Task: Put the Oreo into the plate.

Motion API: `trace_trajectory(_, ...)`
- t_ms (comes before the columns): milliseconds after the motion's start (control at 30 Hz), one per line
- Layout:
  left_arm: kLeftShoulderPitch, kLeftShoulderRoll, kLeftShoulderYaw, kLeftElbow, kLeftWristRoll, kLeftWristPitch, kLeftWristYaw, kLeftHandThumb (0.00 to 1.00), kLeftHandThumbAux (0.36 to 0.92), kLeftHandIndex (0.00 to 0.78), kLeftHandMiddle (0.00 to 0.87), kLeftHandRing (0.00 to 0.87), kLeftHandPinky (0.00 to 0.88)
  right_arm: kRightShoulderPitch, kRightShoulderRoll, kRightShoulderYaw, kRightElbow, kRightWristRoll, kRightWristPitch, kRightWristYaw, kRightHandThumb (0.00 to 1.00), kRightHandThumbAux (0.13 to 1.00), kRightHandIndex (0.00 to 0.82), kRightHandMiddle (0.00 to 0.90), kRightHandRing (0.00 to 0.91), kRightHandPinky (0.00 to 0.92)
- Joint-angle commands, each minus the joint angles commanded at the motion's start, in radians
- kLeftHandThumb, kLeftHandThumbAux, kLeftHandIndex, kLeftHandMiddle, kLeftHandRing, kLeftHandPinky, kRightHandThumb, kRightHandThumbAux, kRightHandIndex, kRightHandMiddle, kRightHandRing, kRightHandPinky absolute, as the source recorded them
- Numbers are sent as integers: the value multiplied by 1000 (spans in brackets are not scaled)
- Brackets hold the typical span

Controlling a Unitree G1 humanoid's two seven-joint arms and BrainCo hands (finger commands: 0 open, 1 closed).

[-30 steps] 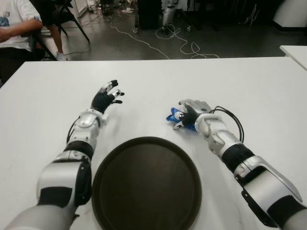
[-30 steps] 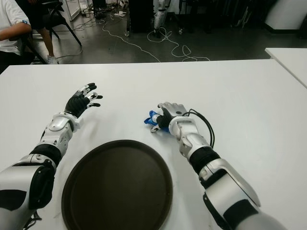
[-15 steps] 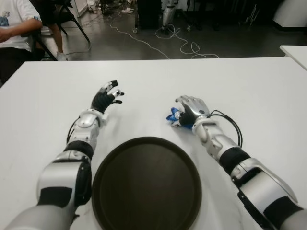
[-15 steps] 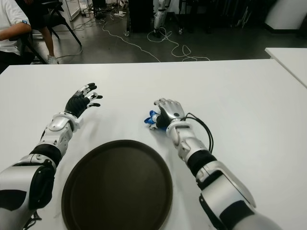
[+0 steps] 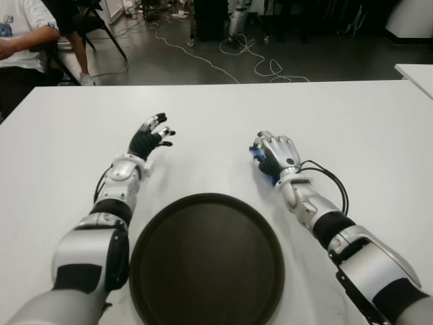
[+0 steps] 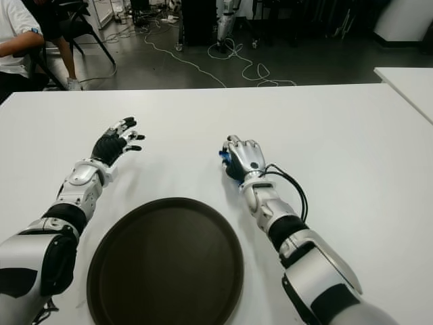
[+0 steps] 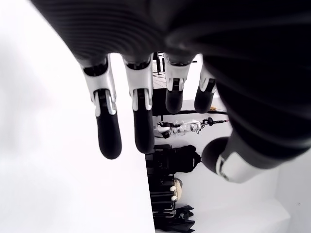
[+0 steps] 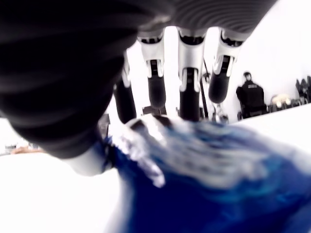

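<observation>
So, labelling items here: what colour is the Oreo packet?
Blue, clearest in the right wrist view: Oreo packet under the right hand.

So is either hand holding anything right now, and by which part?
The right hand covers the blue Oreo packet; whether its fingers grip it, or where, cannot be told. The left hand is open, holding nothing.

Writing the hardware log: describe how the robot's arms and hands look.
Both arms wear glossy silver-grey shells with black ribbed joint sections. The left hand has a black palm and fingers with white knuckle segments. The right hand shows a silver back over black, silver-jointed fingers; a black cable loops along its forearm. No readable markings.
</observation>
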Motion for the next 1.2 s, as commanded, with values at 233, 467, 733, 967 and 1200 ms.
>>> trace_trajectory(233,1,0,0,-2,1,0,5,228,649,20,91,257,380,0,1,-10,-3,8,-15,-14,697,727,432,710,695,673)
trace_trajectory(467,0,0,0,0,1,3,12,236,654,19,91,254,383,3,1,-14,-11,14,-17,-18,697,726,433,723,711,687)
trace_trajectory(733,0,0,5,0,-5,6,2,248,655,19,83,254,393,2,1,-12,-19,10,-9,-32,694,728,431,696,684,670)
trace_trajectory(967,1,1,6,-1,-7,3,-1,238,654,22,86,261,391,2,2,-15,-20,16,-9,-25,694,728,431,712,698,678)
trace_trajectory(1200,2,2,2,-2,-3,-2,3,234,651,23,92,258,391,4,-3,-20,-29,28,-24,-31,694,729,431,709,696,671)
